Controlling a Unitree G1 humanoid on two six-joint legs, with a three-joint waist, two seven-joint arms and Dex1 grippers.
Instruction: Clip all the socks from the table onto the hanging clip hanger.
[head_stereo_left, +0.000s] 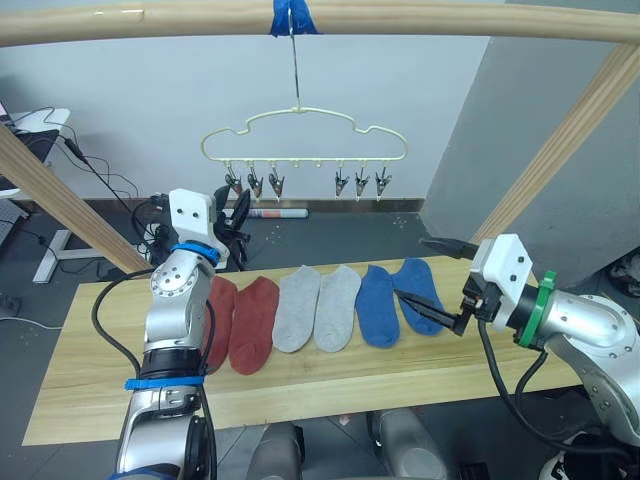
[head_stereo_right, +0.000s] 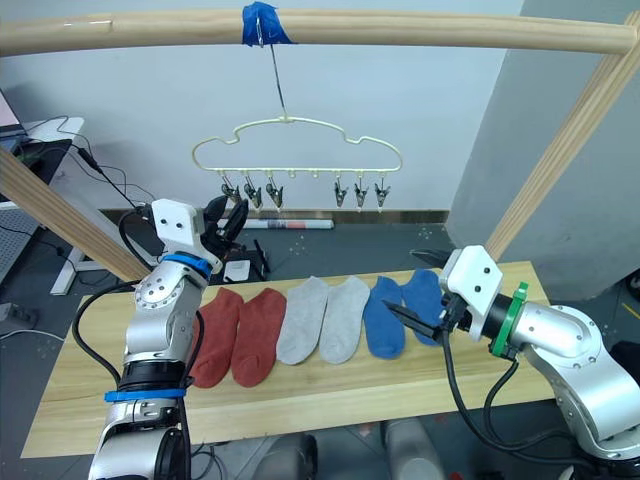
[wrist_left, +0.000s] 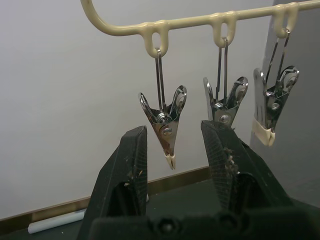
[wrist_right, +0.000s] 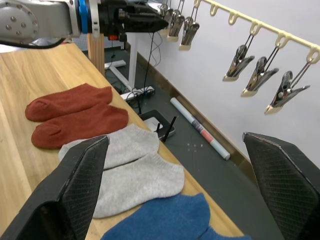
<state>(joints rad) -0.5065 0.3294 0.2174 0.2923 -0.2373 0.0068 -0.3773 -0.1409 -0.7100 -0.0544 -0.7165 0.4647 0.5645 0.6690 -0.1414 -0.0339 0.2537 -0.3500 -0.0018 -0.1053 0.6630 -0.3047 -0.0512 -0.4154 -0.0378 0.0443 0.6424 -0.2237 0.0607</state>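
Observation:
Six socks lie side by side on the table (head_stereo_left: 90, 360): two rust-red socks (head_stereo_left: 255, 322), two light grey socks (head_stereo_left: 318, 308) and two blue socks (head_stereo_left: 378, 303). The cream clip hanger (head_stereo_left: 303, 140) hangs from the top pole, its metal clips empty. My left gripper (head_stereo_left: 234, 220) is raised to the hanger's left end and stands open, its fingers on either side of the leftmost clip (wrist_left: 167, 125) without touching it. My right gripper (head_stereo_left: 440, 282) is open high over the rightmost blue sock (head_stereo_left: 418, 293), holding nothing.
A round wooden pole frame surrounds the table: a top pole (head_stereo_left: 400, 18) with blue tape (head_stereo_left: 292, 15) holding the hanger's hook, and slanted poles at left (head_stereo_left: 60, 205) and right (head_stereo_left: 560, 140). Behind the table, a tube (head_stereo_left: 275, 212) and cables lie on the floor.

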